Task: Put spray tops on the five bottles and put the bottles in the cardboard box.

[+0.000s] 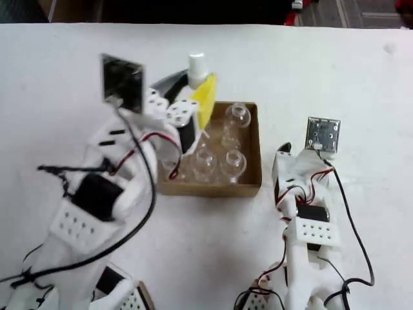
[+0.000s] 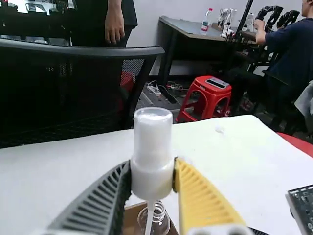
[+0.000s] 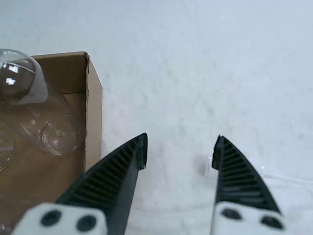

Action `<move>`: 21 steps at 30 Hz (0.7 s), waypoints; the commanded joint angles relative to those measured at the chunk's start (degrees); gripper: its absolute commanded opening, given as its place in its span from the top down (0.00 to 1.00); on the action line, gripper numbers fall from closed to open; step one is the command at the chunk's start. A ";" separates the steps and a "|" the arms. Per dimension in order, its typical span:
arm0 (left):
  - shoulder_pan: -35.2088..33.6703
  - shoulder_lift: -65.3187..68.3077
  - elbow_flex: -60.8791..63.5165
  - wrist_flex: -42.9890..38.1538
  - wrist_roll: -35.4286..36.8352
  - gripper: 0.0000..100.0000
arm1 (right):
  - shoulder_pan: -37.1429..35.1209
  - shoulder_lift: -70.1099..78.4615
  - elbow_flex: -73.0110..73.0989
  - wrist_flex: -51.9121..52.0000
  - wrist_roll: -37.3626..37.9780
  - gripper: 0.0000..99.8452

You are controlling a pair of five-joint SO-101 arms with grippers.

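Note:
A white spray top (image 2: 152, 156) with a dip tube below it is pinched between the grey and yellow fingers of my left gripper (image 2: 152, 178). In the high view that left gripper (image 1: 191, 87) holds the spray top (image 1: 196, 66) above the far left corner of the cardboard box (image 1: 253, 155). Several clear bottles (image 1: 231, 161) stand in the box without tops. The mouth of a bottle (image 2: 159, 223) sits right under the tube. My right gripper (image 3: 178, 149) is open over the table beside the box (image 3: 90, 105), with bottles (image 3: 56, 132) showing inside it.
The right arm (image 1: 306, 194) rests on the table to the right of the box. The left arm (image 1: 110, 181) and its cables lie over the box's left side. A black chair (image 2: 73, 83) and a red stool (image 2: 208, 95) stand beyond the table's far edge.

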 commanded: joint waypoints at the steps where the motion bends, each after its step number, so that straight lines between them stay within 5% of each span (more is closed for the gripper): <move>1: 0.13 2.95 -0.79 -2.11 0.53 0.98 | -0.13 0.13 -0.26 -1.19 0.62 0.80; 21: 1.01 2.33 -0.53 4.84 -2.20 0.98 | -0.13 0.13 -0.26 -1.01 0.62 0.80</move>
